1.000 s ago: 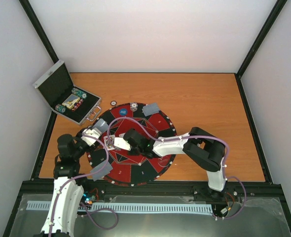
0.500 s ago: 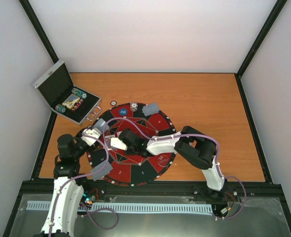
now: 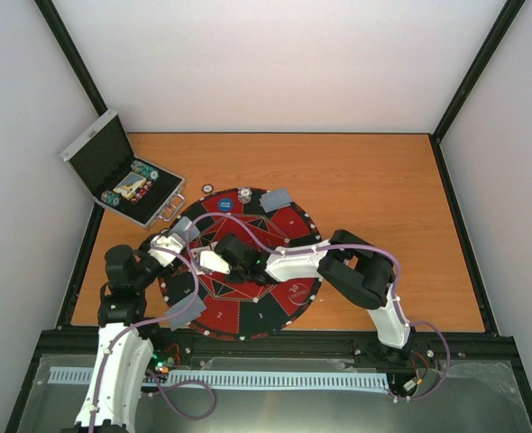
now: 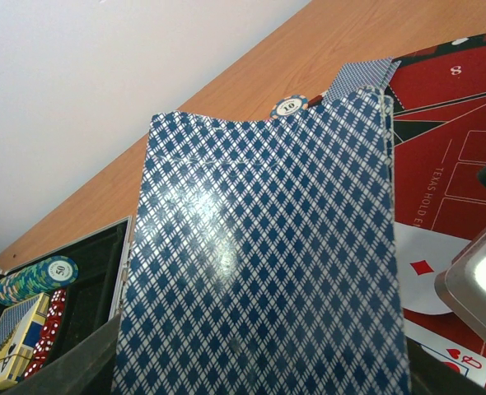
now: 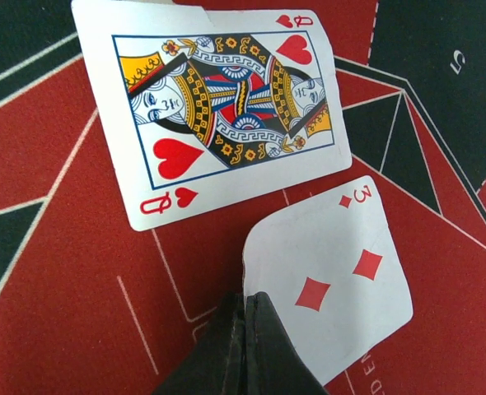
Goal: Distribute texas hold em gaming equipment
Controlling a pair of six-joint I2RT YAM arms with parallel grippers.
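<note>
**Left arm:** folded back at the left rim of the round mat (image 3: 288, 293), with the left pincer (image 3: 179, 235) gripping a glossy stack of cards (image 4: 268, 263) with blue diamond-lattice backs.

**Right arm:** stretching across the red-and-black mat, with the right pincer (image 5: 247, 300) closing tip to tip at the curled edge of the three of diamonds (image 5: 338, 276). This card is lying face up just beside the queen of hearts (image 5: 218, 107). Whether the card is pinched cannot be told.

Top external: taken from above, behind the arm bases; table (image 3: 365, 180) and mat (image 3: 288, 221) covered. Left wrist: aimed across the table, blocked at close range by a card deck (image 4: 259, 255). Right wrist: held just above the mat, facing down. Mat shared by all.
</note>
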